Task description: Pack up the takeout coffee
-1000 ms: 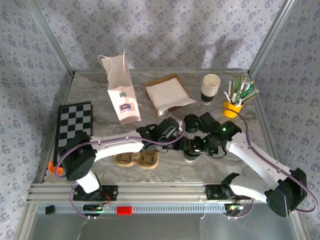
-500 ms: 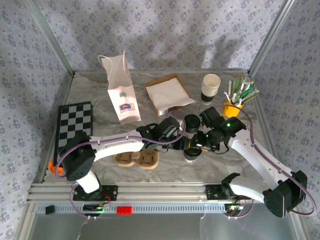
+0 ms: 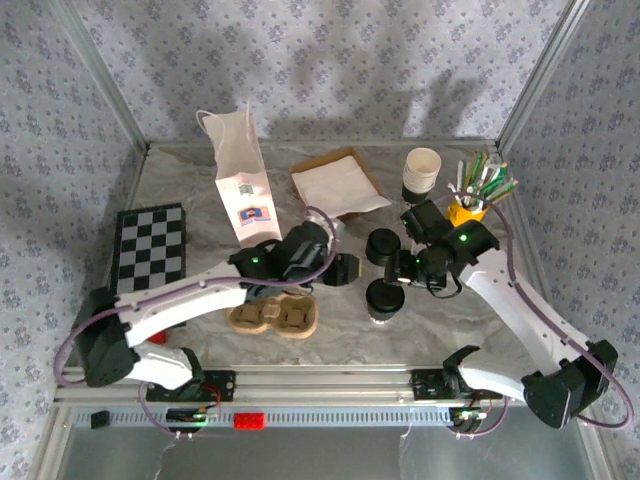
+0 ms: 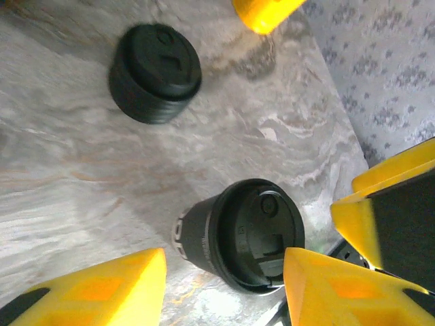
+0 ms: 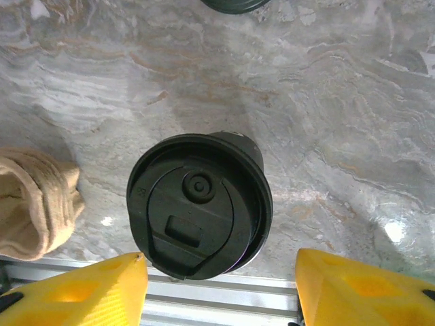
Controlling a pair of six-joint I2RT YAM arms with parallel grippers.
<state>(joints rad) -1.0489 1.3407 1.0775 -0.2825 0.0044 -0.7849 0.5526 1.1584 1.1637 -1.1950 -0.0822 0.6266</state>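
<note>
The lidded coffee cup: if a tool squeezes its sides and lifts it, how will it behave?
The takeout coffee is probably light with thin paper walls, so a hard squeeze may dent it. It stands upright and seems narrower below its lid, so a sideways push might tip it. The lid looks only pressed on; lifting by it could pop it off.

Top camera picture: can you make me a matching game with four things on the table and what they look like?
Things:
1. coffee
2. board
3. bag
4. pot

Looks:
A. yellow, with sticks poking out
B. black and white squares
C. round black lid on top
D. white, with a little label

Pairs: 1-C, 2-B, 3-D, 4-A
</note>
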